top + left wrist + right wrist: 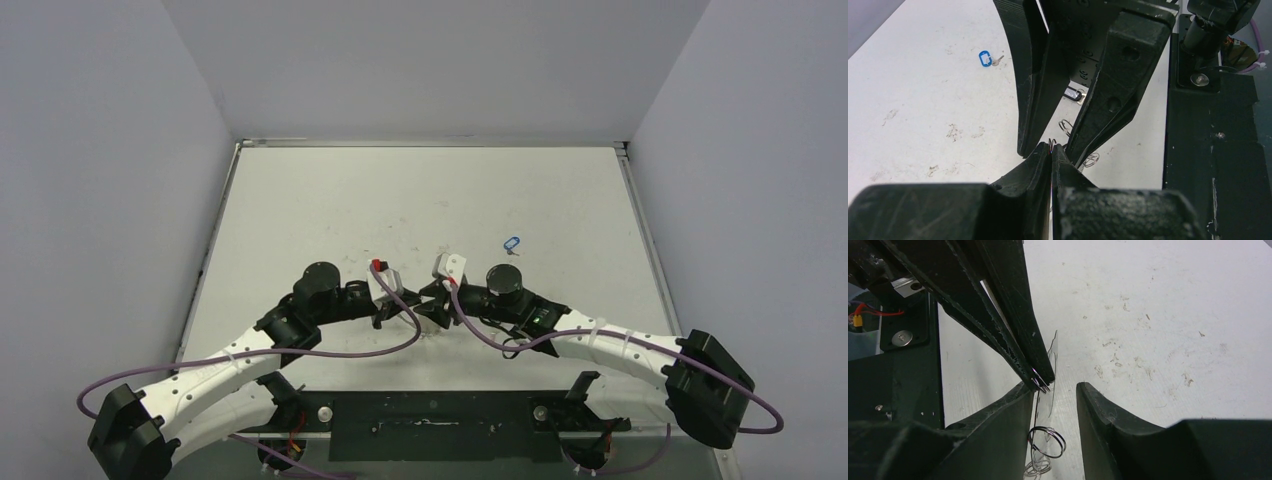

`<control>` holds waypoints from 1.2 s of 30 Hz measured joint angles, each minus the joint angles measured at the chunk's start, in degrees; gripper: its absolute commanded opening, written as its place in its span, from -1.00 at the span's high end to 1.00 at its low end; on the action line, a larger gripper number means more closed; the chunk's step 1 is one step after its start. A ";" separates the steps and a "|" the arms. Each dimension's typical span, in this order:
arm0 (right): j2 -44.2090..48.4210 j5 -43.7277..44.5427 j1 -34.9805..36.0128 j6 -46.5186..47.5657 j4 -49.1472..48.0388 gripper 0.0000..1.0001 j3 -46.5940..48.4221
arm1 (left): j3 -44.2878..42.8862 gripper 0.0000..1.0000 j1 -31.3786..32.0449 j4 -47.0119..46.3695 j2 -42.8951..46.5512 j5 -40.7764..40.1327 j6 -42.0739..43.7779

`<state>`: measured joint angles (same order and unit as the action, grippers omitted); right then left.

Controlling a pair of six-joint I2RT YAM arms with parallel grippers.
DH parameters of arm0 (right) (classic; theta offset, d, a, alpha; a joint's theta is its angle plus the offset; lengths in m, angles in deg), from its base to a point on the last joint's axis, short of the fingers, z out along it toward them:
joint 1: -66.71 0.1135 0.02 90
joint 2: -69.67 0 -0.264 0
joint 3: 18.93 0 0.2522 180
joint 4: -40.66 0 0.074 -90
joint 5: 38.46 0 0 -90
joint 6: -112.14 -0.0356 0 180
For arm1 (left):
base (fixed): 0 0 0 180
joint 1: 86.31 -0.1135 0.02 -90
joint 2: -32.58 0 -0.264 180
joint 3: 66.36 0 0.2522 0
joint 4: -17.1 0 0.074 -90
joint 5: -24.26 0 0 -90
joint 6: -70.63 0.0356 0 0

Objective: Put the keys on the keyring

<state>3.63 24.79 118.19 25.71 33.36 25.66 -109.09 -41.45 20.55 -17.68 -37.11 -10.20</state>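
Observation:
My left gripper (1052, 146) is shut on a small wire loop of the keyring. In the right wrist view the keyring (1053, 357) hangs edge-on as a thin translucent plate, with a wire ring (1048, 441) dangling below it. My right gripper (1057, 389) is open, and the plate hangs in the gap close to its left finger (1008, 415). The blue-headed key (511, 243) lies on the table beyond the right arm and also shows as the blue key (984, 58) in the left wrist view. A dark-headed key (1073, 93) shows between the right gripper's fingers, low near the table.
The two arms meet at the table's near middle (428, 305). The black base plate (430, 425) and arm mounts run along the near edge. Purple cables (400, 340) loop beside both wrists. Grey walls close in the table on three sides.

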 measured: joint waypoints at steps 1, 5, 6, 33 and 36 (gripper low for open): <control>-0.31 0.00 0.00 0.02 -0.46 0.29 -0.04 | 0.00 1.00 0.00 -0.13 -0.07 0.00 -0.11; -1.07 0.02 0.00 0.22 -3.56 0.50 -1.53 | 0.04 1.00 0.00 -0.61 -0.35 -0.13 -0.92; -1.11 0.02 0.02 0.26 -4.44 0.59 -2.01 | 0.13 1.00 0.00 -0.76 -0.35 -0.15 -1.05; 12.72 0.48 0.04 2.62 -7.28 -0.59 -6.73 | 1.73 1.00 0.04 0.42 1.99 -9.22 -8.57; 16.11 1.09 0.04 2.99 -7.04 -0.60 -6.71 | 1.73 1.00 0.04 0.39 2.16 -10.69 -10.12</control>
<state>19.74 25.89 118.24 28.71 26.32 18.95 -107.37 -41.40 20.95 -15.52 -47.80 -20.32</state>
